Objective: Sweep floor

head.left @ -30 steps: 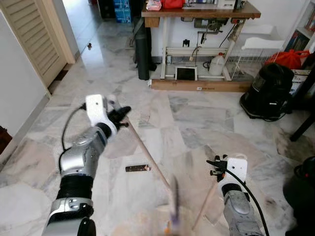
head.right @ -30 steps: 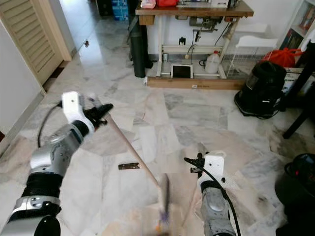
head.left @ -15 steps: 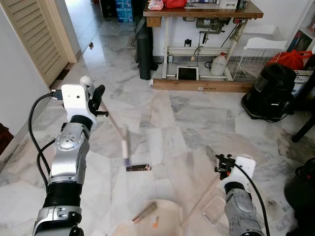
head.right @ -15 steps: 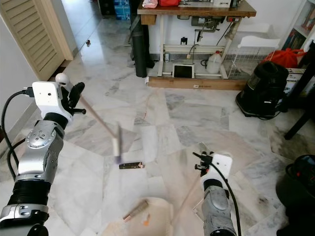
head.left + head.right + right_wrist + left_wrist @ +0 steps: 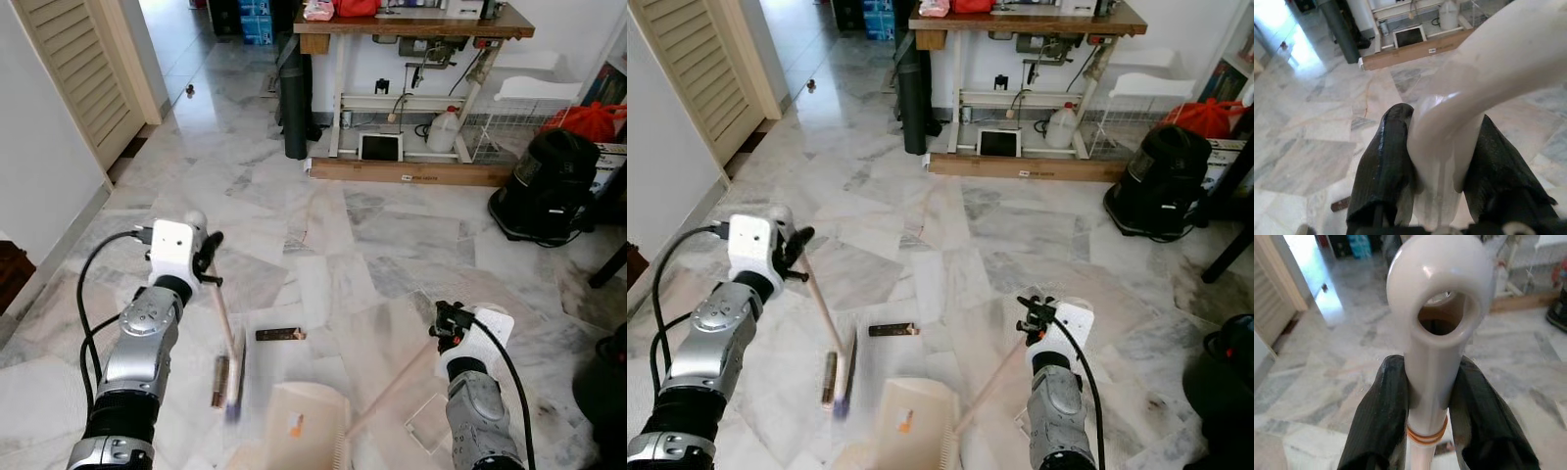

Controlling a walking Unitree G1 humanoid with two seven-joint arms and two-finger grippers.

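My left gripper [image 5: 208,262] is shut on the top of a broom's pale handle [image 5: 221,308]; in the left wrist view both fingers [image 5: 1378,416] clamp the white handle end [image 5: 1435,308]. The broom head [image 5: 236,377] is down on the marble floor, blurred, beside a brown stick-like scrap [image 5: 219,381]. A dark flat scrap [image 5: 280,334] lies just beyond. My right gripper [image 5: 447,319] is shut on the cream dustpan handle [image 5: 392,385], as the right wrist view shows [image 5: 1442,147]. The dustpan [image 5: 309,446] rests on the floor with an orange bit [image 5: 295,426] in it.
A wooden worktable [image 5: 411,24] stands at the far wall with a jug and a tablet under it. A black vacuum cleaner [image 5: 554,186] is at the right, a dark cylinder [image 5: 294,108] by the table leg, a louvred door [image 5: 73,69] on the left. A clear sheet [image 5: 428,431] lies by the dustpan handle.
The broom, lifted and swung out to the left half a second ago, has come down left of the dustpan. The brown scrap now lies beside the broom head. The right gripper has barely moved.
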